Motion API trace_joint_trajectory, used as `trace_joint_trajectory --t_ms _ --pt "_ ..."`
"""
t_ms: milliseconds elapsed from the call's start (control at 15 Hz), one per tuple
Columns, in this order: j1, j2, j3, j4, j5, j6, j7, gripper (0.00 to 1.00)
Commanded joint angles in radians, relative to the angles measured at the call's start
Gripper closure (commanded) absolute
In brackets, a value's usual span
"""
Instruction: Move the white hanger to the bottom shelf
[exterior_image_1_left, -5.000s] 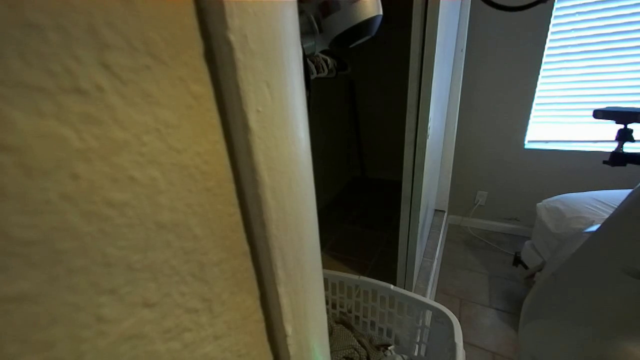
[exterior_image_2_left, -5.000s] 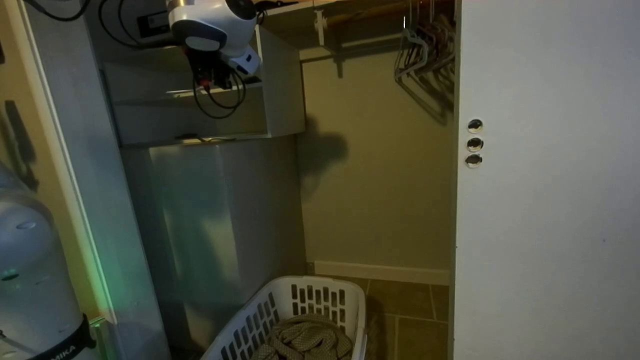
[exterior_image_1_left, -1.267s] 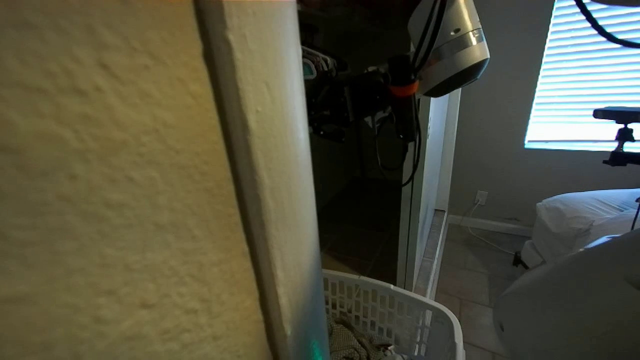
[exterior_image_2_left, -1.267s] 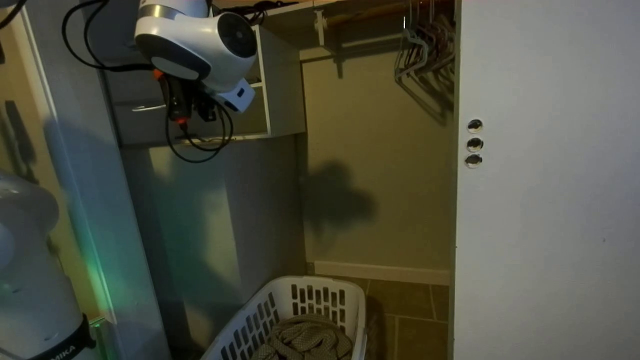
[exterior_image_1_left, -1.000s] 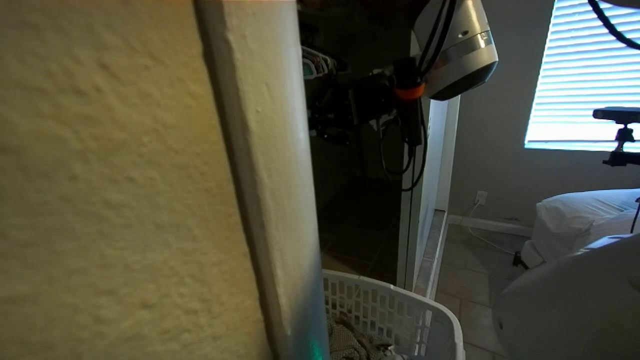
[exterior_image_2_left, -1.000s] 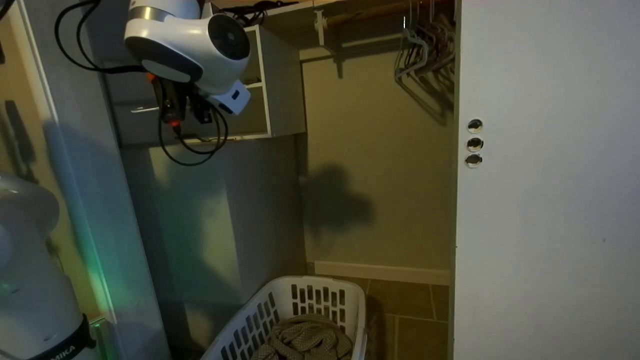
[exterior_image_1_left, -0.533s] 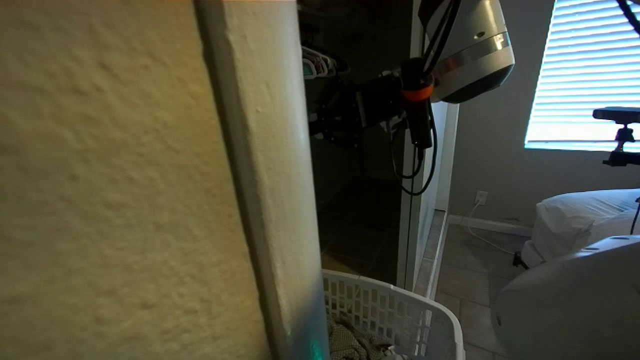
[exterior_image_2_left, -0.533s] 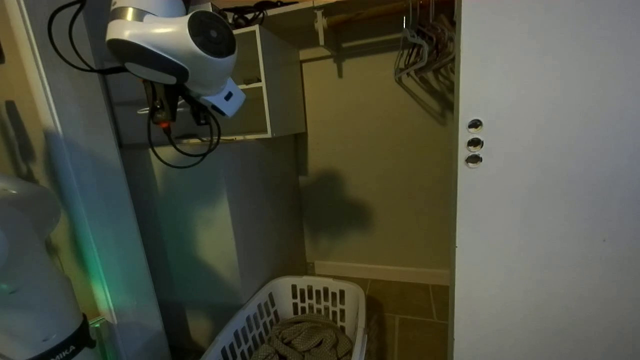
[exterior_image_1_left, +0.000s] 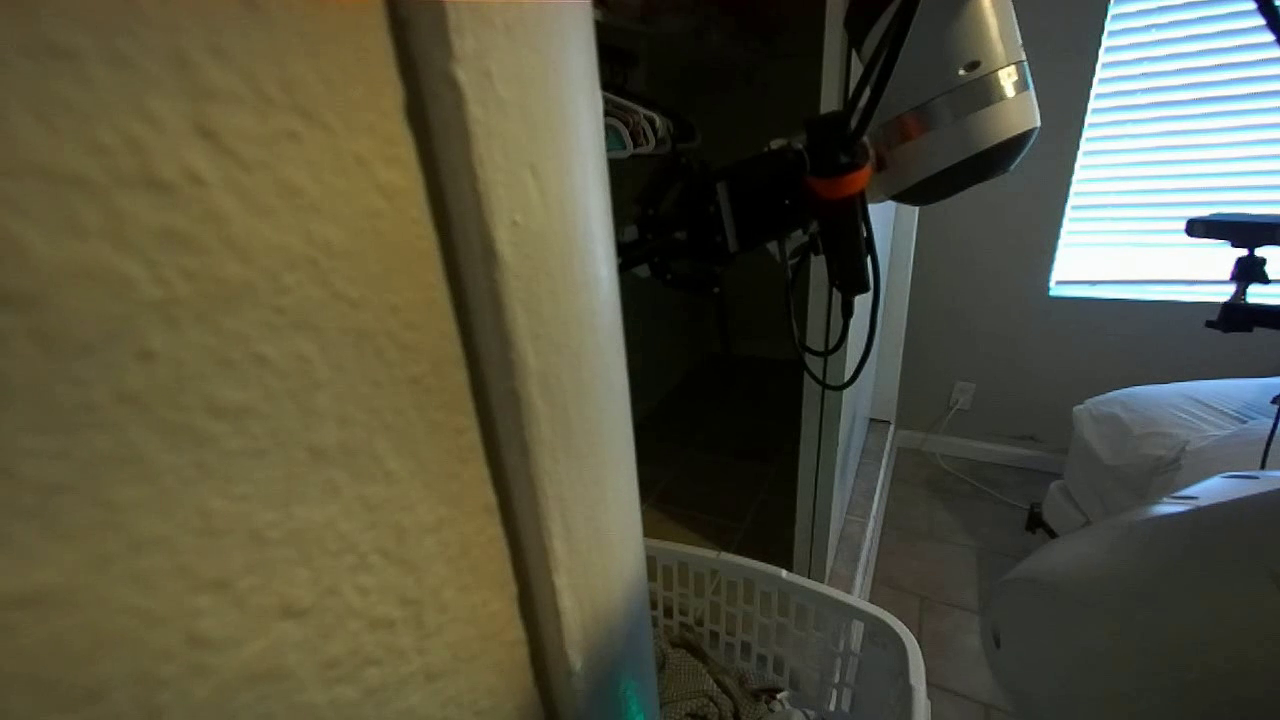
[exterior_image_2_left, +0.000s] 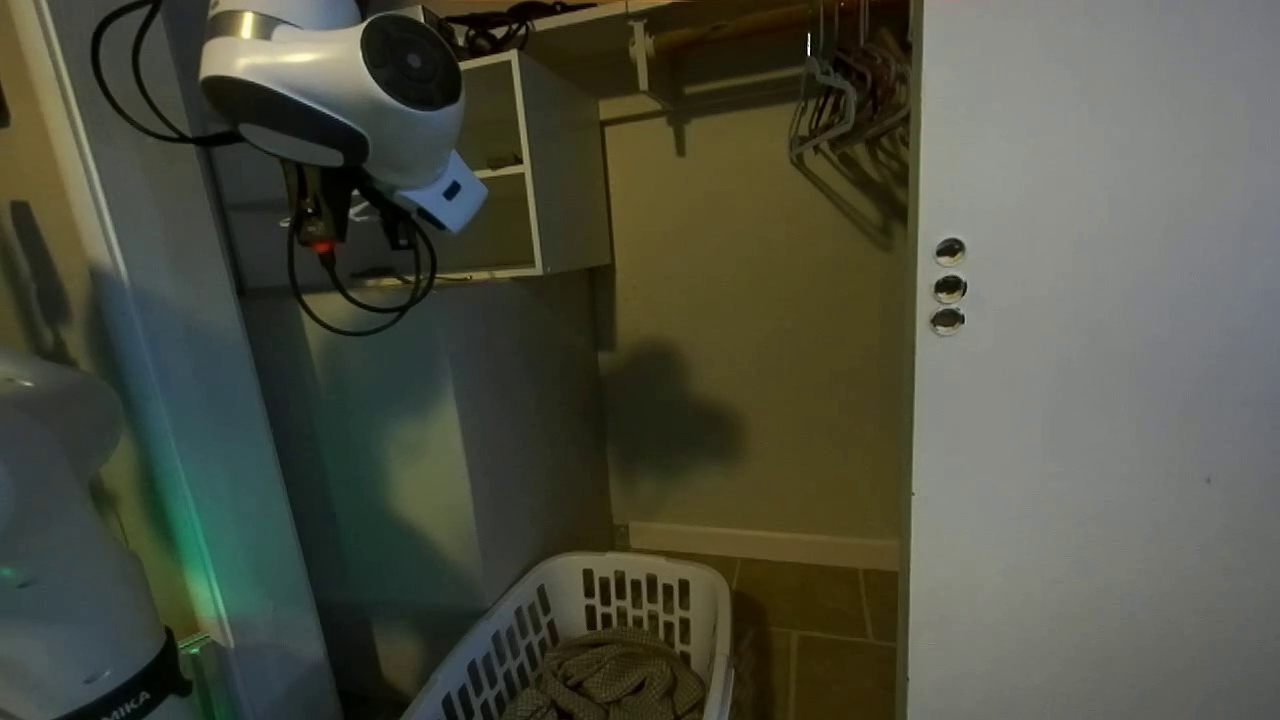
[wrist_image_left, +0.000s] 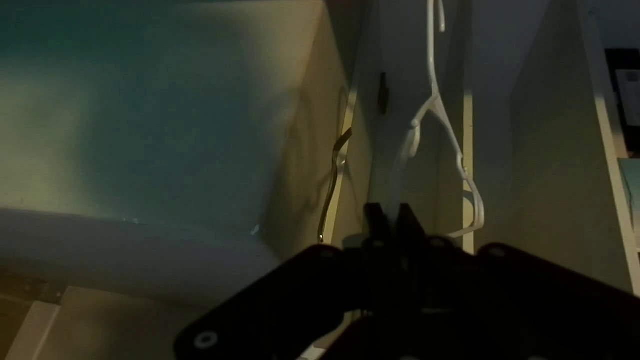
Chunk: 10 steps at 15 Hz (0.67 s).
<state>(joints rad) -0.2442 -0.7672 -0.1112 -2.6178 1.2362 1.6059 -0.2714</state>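
shelf unit (exterior_image_2_left: 568, 165), tiled floor (exterior_image_2_left: 840, 668), window blinds (exterior_image_1_left: 1168, 155)

The hanger (wrist_image_left: 436, 102) is white, and the claw (wrist_image_left: 393, 215) is black. The arm (exterior_image_2_left: 310, 60) is white with dark grey patches and a silver band (exterior_image_2_left: 240, 25). The ring (exterior_image_1_left: 840, 184) is orange, and the wires (exterior_image_1_left: 883, 65) are black. The basket (exterior_image_2_left: 722, 612) is white with rows of slots, and the cloth (exterior_image_2_left: 620, 672) is brown with a tiny speckled pattern. The floor (exterior_image_2_left: 845, 680) is brown with paler lines. The shelves (exterior_image_2_left: 565, 190) look greyish white. The wall (exterior_image_1_left: 200, 360) is yellowy tan. The blind (exterior_image_1_left: 1180, 150) has white and blue stripes. The door (exterior_image_2_left: 1100, 420) is pale grey with three round spots (exterior_image_2_left: 949, 289), silver outside and dark inside.
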Motion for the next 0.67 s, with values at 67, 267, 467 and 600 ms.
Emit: trace_joint_trajectory --t_ms 67,267,467,600 --pt "0.000 0.001 0.000 0.001 -0.001 0.000 0.000 0.92" --pt "-0.011 0.018 -0.009 0.029 -0.055 -0.023 0.020 0.98" --pt "-0.019 0.052 -0.061 0.060 -0.119 -0.069 -0.003 0.98" --pt "-0.021 0.077 -0.097 0.082 -0.138 -0.094 -0.010 0.98"
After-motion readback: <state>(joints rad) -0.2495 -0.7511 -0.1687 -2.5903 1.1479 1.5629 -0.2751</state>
